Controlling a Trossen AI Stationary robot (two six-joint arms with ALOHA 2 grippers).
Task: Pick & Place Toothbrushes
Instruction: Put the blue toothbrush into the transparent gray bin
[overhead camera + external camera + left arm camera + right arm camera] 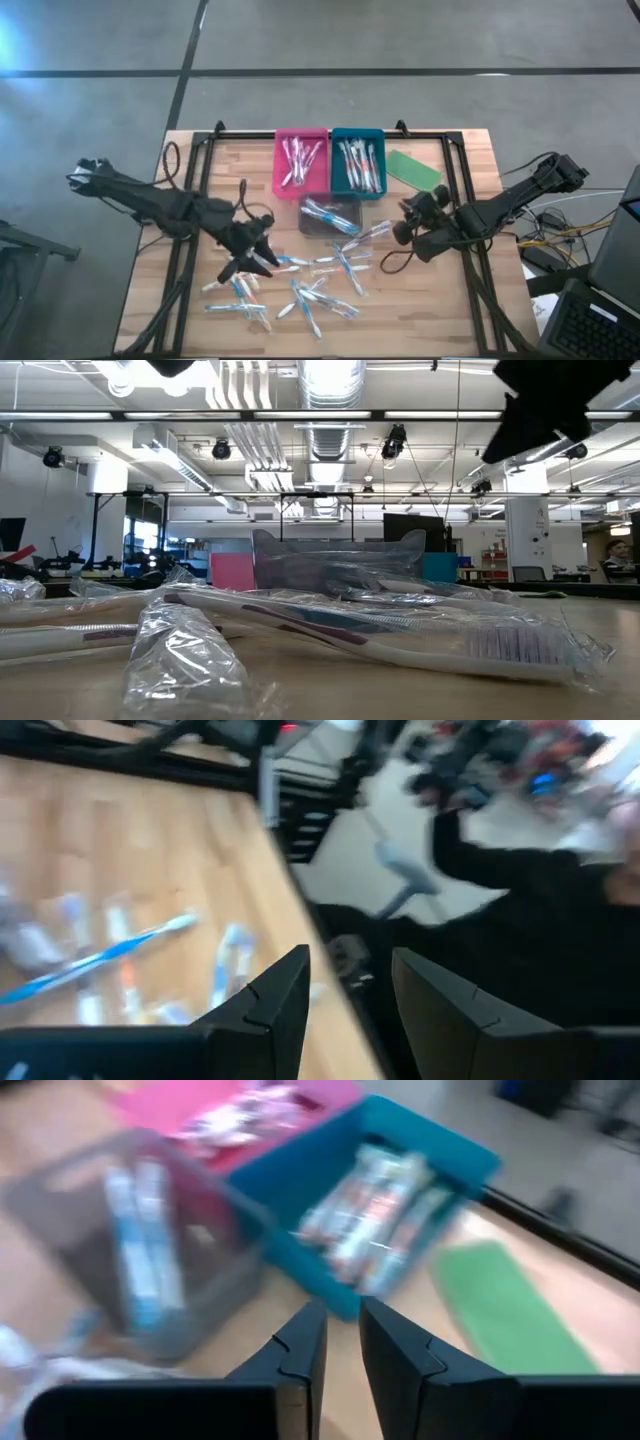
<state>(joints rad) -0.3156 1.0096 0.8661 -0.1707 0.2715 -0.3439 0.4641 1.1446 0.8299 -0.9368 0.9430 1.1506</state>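
A dozen or so wrapped toothbrushes (300,290) lay scattered on the wooden bench (470,310), with more in the pink tray (300,163), teal tray (358,162) and clear tray (330,216). Left pincer (258,258) hovered over the pile, fingers parted and empty. Right pincer (405,217) stood beside the clear tray, fingers narrow and empty.

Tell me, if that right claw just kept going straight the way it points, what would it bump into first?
Most likely the blue tray of toothbrushes: seen from the wrist, the right gripper aims at its near wall, with nothing in between. Depth is unclear, so it might meet the table just short of it.
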